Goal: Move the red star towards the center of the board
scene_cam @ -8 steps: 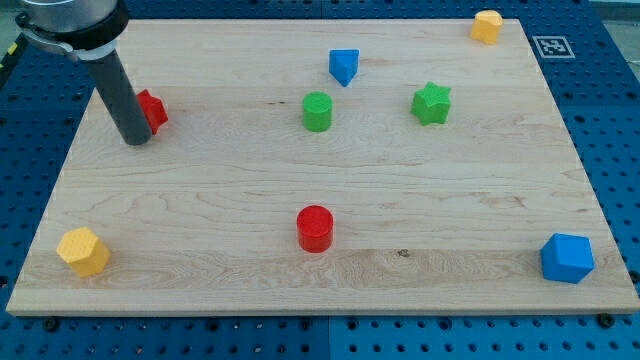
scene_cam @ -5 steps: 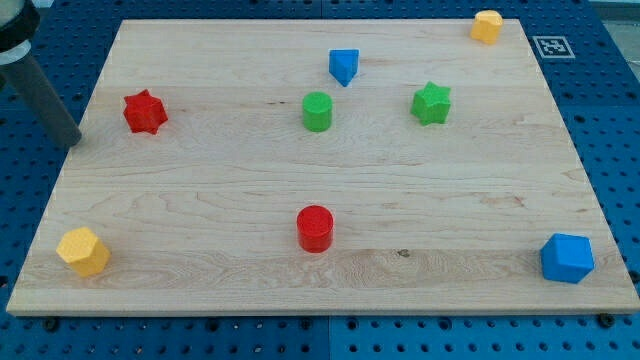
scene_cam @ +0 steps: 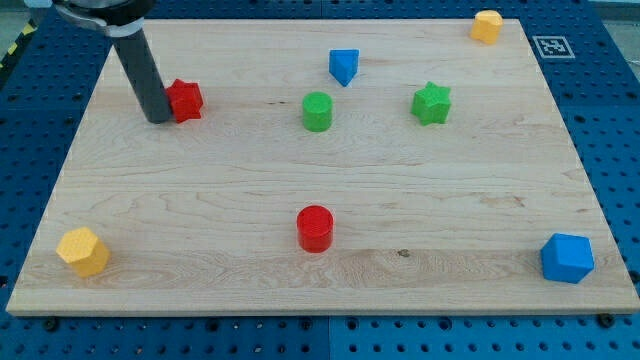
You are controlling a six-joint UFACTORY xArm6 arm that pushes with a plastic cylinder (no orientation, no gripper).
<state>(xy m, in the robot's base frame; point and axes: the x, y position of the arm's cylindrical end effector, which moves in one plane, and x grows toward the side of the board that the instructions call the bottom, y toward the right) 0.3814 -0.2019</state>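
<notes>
Two red (scene_cam: 184,100) (scene_cam: 314,228), two green (scene_cam: 317,111) (scene_cam: 431,103), two blue (scene_cam: 343,66) (scene_cam: 567,258), two yellow blocks (scene_cam: 487,26) (scene_cam: 82,251)

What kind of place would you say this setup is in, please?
Probably a robotics lab bench: a wooden board with small coloured blocks sits on a blue perforated table, with a fiducial marker beside it. My tip touches the red star.

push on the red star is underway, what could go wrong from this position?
1. My tip sits against the view's left side of the red star block, slightly below its middle, so an off-centre push may spin the star or let it slip off toward the view's top.
2. The green cylinder block lies to the star's right, roughly in line; a straight push could knock it.
3. The rod hides part of the star, so contact is hard to confirm.
</notes>
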